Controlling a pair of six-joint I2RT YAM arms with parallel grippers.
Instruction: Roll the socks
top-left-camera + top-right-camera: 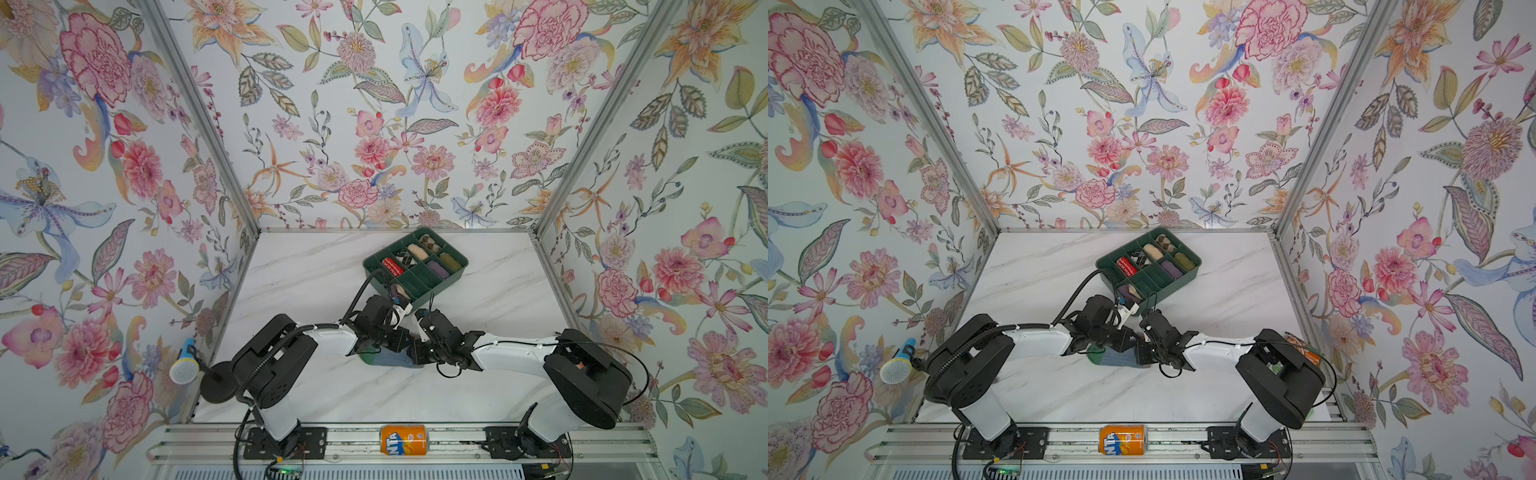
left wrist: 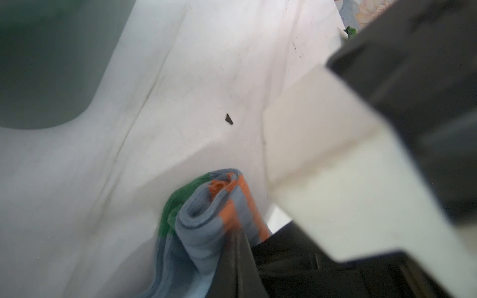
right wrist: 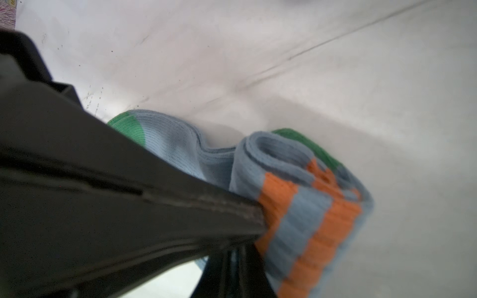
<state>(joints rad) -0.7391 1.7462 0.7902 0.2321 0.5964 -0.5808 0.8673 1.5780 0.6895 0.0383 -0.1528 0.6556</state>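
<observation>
- the socks (image 1: pixel 388 358) lie on the table (image 1: pixel 311 270), on the side of the green tray (image 1: pixel 440 284) that faces the arm bases, near it but not touching.
- in both top views the two wrists crowd over them, so most of the fabric is hidden there.
- the striped cuff end is curled into a loose roll; the green toe end lies flat on the table.
- left gripper (image 2: pixel 236 237): fingers pressed together, pinching the roll's edge.
- right gripper (image 3: pixel 237 255): fingers nearly together, seemingly pinching the same roll by its orange stripes.
- step in hand, as i judge it: winding the roll on toward the toe.
- to do it well, turn both pinches together and level, so the layers stack and the core tightens.
- pull lightly against the flat part; soft knit slackens and unrolls easily.
- mind the wrists, which sit very close, and steer clear of the tray wall.
</observation>
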